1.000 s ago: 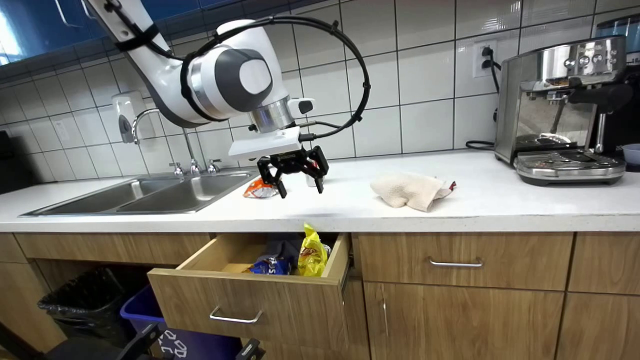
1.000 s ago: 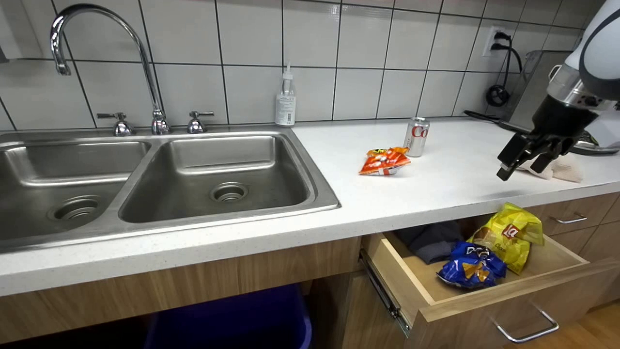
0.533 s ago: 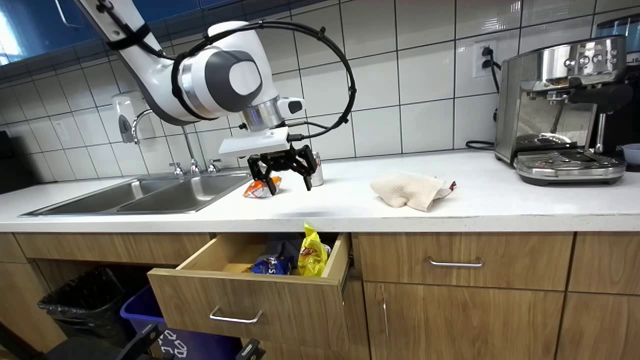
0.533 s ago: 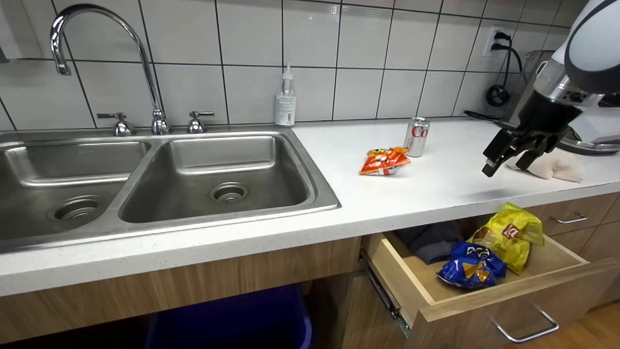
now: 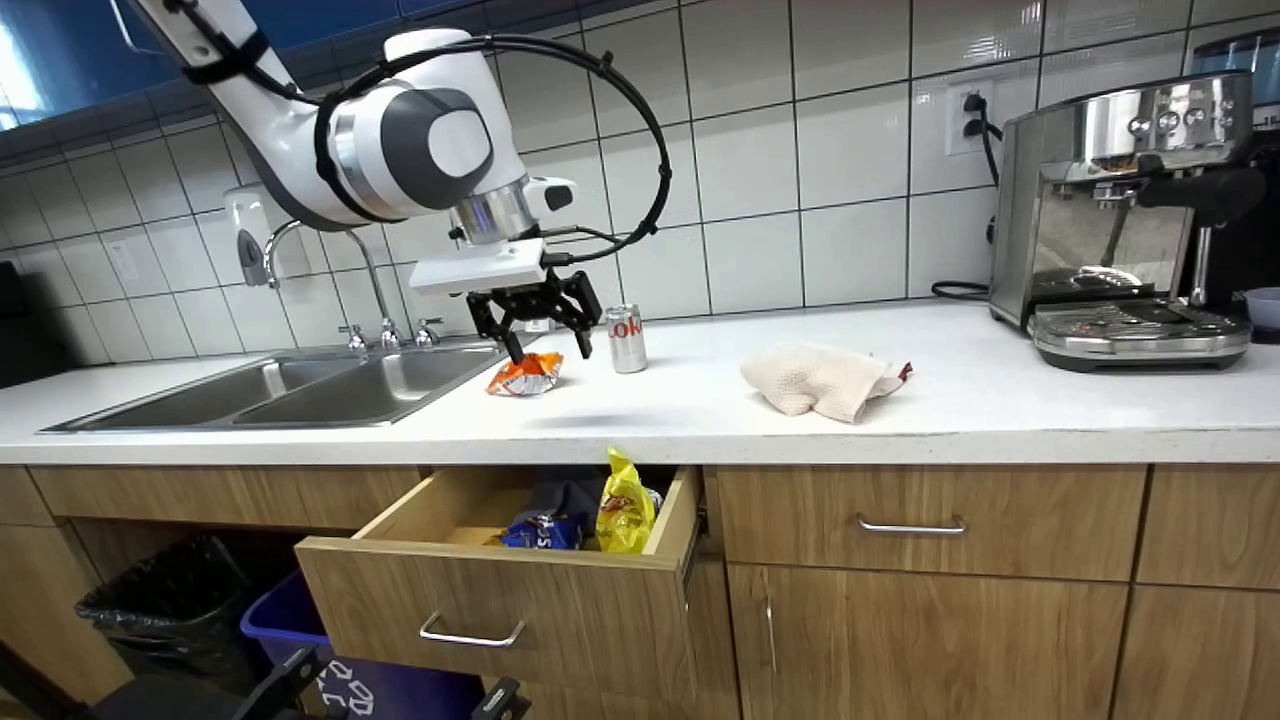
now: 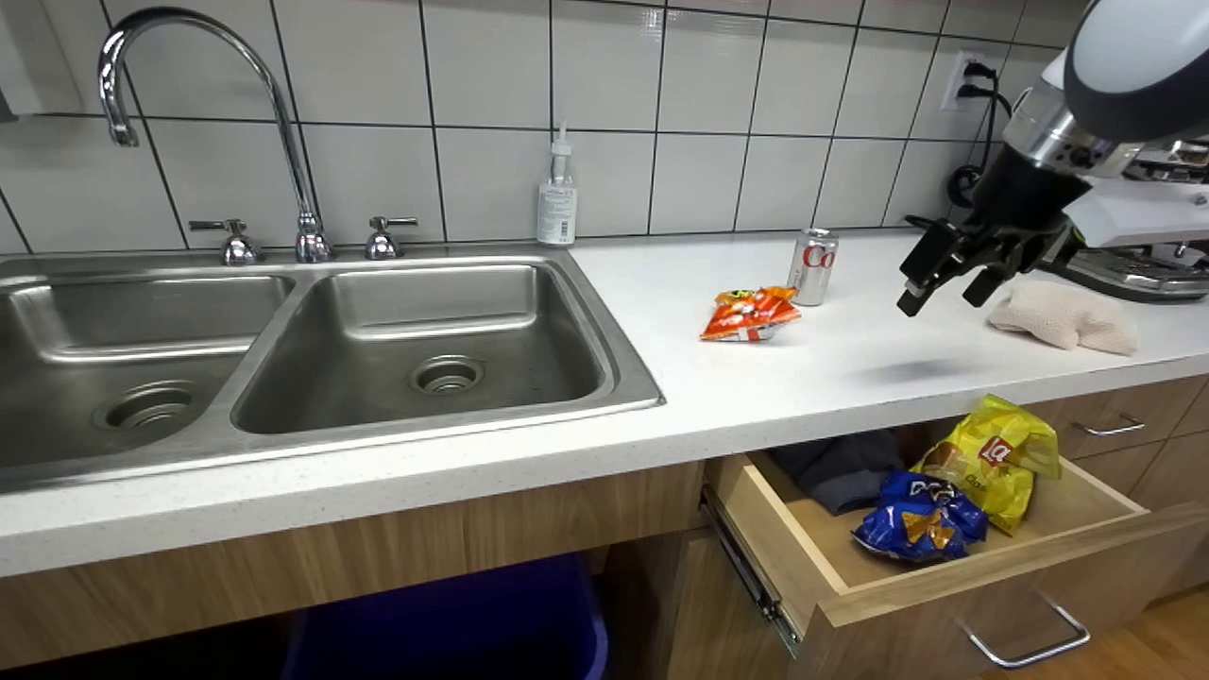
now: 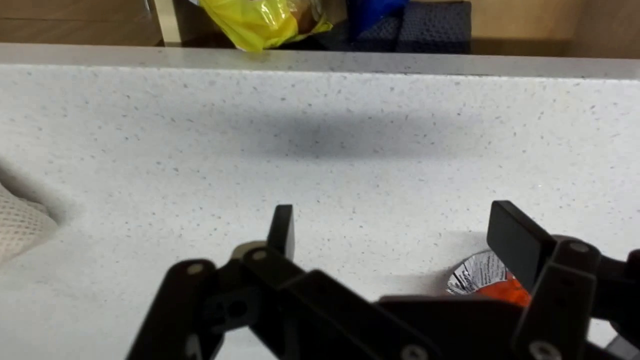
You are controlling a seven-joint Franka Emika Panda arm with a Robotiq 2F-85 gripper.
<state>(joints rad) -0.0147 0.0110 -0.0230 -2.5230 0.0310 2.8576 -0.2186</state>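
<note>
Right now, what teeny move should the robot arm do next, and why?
Maybe ease toward the orange bag: the end effector is open, holds nothing and hangs above the counter, and in the wrist view the bag is off-centre, partly hidden by one finger.

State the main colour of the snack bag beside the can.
The snack bag is mostly orange, clearest in an exterior view.

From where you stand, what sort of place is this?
Probably a kitchen, though home or office I can't tell: there's a sink, a coffee machine and an orange bag on the counter.
</note>
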